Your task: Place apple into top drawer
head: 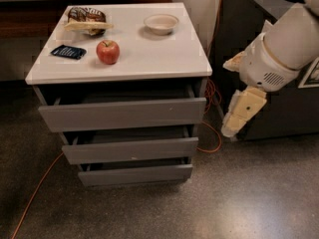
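Broadly, a white-topped cabinet (164, 59) fills the left and middle of the view, standing on a speckled floor (249, 198). At 3 o'clock from it, the robot's thick white arm (294, 39) comes in from the upper right corner and slants down toward 8 o'clock, in front of a dark unit (294, 113). The top drawer (122, 114) is pulled partly out, with a dark strip of its inside showing under the white top. The two narrower drawers (129, 151) below it also stand slightly out. The cream gripper (242, 108) hangs from the arm's rounded end toward 7 o'clock, level with the top drawer's front and just off the cabinet's right side. It holds nothing, and it is fully open. On the top, a snack bag (85, 20) lies at 11 o'clock from the centre and a white bowl (161, 23) at 1 o'clock. The apple (108, 52) sits upright at 7 o'clock, well apart from the gripper, with a dark packet (68, 51) near its left. An orange cable (35, 193) trails on the floor.
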`<action>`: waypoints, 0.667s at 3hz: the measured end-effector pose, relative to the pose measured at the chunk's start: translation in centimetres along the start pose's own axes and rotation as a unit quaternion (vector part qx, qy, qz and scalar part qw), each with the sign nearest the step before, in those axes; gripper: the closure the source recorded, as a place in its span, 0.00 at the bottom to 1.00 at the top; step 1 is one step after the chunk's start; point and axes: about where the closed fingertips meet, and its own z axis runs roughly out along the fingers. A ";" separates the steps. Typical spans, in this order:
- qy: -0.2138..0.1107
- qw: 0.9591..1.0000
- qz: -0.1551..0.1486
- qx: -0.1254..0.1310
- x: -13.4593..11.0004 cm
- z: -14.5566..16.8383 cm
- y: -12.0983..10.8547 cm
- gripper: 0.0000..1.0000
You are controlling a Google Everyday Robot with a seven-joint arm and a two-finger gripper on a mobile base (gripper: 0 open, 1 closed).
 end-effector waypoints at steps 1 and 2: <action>-0.014 0.999 -0.034 0.007 -1.8 6.1 -1.5 0.00; -0.011 0.998 -0.064 0.019 -3.4 12.0 -2.9 0.00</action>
